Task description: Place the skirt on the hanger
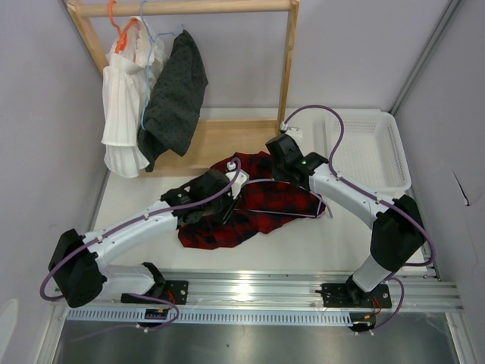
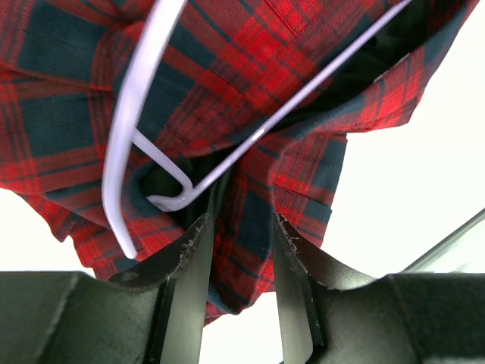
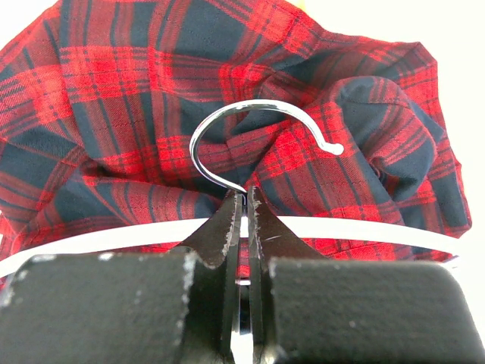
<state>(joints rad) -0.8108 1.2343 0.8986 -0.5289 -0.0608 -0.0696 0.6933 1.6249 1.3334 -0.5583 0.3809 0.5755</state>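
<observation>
Red-and-black checked cloth skirt (image 1: pixel 227 220) lies bunched mid-bench (image 1: pixel 341 235), with the thin lilac plastic triangular hanger (image 2: pixel 125 129) on top. Your right end effector (image 3: pixel 244 205) is clenched on the hanger's neck, your left end effector (image 2: pixel 241 227) still part open at a skirt fold. Risk: pull unevenly and the cloth slips off the frame, or the neck twists in that narrow pinch.

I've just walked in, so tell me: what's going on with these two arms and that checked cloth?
Two robot arms are fitting a red-and-black checked skirt onto a lilac hanger over the table. The right end effector is shut on the hanger at the base of its hook. The left end effector is still part open at a fold of the skirt beside the hanger's corner. The skirt lies bunched and is not yet hung.
</observation>
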